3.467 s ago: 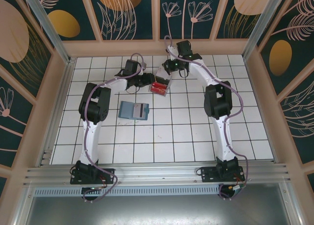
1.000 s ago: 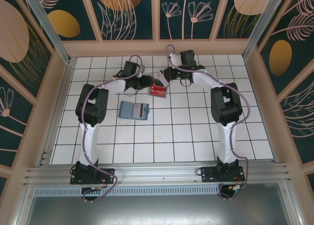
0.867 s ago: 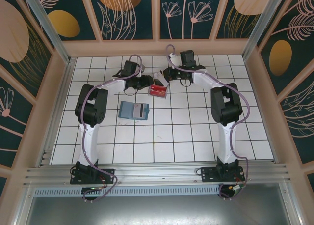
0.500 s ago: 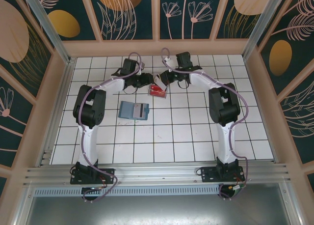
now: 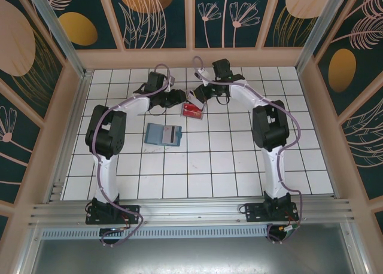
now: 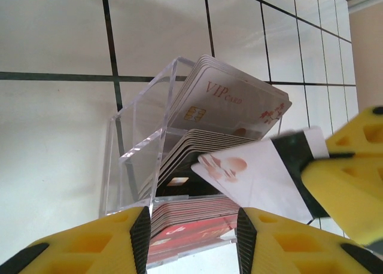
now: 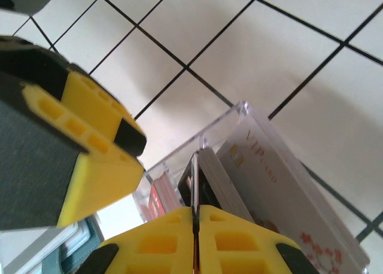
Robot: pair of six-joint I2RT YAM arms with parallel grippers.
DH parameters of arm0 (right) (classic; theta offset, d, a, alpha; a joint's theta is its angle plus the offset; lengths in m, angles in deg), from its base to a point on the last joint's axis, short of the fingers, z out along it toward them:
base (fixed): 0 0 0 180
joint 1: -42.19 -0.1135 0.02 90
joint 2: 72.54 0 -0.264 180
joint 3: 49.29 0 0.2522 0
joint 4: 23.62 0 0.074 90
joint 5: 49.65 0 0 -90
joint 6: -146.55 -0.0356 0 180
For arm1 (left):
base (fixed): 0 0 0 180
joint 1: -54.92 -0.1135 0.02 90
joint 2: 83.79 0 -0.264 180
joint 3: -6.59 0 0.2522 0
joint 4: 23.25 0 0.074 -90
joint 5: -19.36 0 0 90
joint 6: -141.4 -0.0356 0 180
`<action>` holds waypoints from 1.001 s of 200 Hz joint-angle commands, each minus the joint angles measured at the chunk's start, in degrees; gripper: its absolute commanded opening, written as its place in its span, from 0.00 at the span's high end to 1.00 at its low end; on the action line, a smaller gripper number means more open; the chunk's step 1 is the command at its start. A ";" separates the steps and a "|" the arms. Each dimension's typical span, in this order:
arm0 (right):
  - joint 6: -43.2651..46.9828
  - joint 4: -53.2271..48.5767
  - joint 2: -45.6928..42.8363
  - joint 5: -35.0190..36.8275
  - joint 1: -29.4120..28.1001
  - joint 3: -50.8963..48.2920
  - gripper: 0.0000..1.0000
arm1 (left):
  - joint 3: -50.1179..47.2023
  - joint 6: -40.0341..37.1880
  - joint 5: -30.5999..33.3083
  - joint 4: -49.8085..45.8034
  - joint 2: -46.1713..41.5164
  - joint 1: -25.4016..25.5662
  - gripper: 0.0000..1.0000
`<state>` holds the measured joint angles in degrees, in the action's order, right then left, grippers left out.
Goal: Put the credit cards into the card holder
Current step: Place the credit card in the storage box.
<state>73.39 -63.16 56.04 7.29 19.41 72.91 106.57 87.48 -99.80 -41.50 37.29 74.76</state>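
Credit cards [image 6: 227,100] stand packed on edge in a clear plastic tray [image 6: 134,160], which in the top view sits in the upper middle of the tiled table [image 5: 209,160]. The card holder [image 5: 163,134] lies flat to the lower left of it, apart from the tray and not touched by any arm. The main danger, in my judgement, is that the single pale card [image 6: 257,178] now pinched at one end drags its neighbours up with it, because the stack is so tight. The card is also held only near its corner, so it may turn or slip out on the way to the holder. The light tray could tip as well if a gripper knocks it. The left gripper [image 6: 191,238] is about half open, and its yellow fingers [image 6: 90,250] hover close by the tray, with nothing between them. The right gripper [image 7: 194,217], at the right of the tray in the top view, is closed almost fully, with only the thin edge of the pale card between its jaws, just above the stack.
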 commanded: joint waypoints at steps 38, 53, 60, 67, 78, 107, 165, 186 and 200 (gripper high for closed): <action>7.42 -12.20 5.46 0.25 -2.87 7.98 0.94 | -1.75 0.68 -0.54 1.57 -2.52 -0.85 0.55; 8.04 -12.22 4.93 1.52 -3.39 6.57 0.94 | -1.90 0.67 -0.63 1.59 -2.45 -0.93 0.55; 8.57 -12.90 5.02 2.35 -3.53 6.52 0.94 | -1.76 0.66 -0.71 1.59 -2.34 -0.94 0.55; 8.81 -13.57 5.12 3.05 -3.49 6.47 0.95 | -1.77 0.67 -0.80 1.57 -2.22 -0.94 0.55; 8.59 -13.12 4.32 2.98 -3.24 5.30 0.95 | -1.68 0.69 -0.87 1.55 -2.19 -1.01 0.55; 7.12 -7.86 -0.42 1.20 -3.10 -0.92 0.96 | -1.89 0.66 -0.89 1.66 -2.40 -1.10 0.55; 5.81 -3.61 -4.53 -3.43 -2.14 -4.66 0.97 | -3.15 1.32 -1.28 2.68 -4.50 -2.08 0.55; 6.06 -4.68 -2.89 -3.65 -1.80 -3.80 0.97 | -3.55 1.46 -1.37 2.91 -5.23 -2.34 0.55; 5.97 -4.96 -2.47 -4.34 -1.77 -4.01 0.97 | -4.03 1.48 -1.33 2.97 -5.47 -2.40 0.55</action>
<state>79.80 -65.24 53.15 5.96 17.55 69.50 103.73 88.16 -100.22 -40.11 34.51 72.77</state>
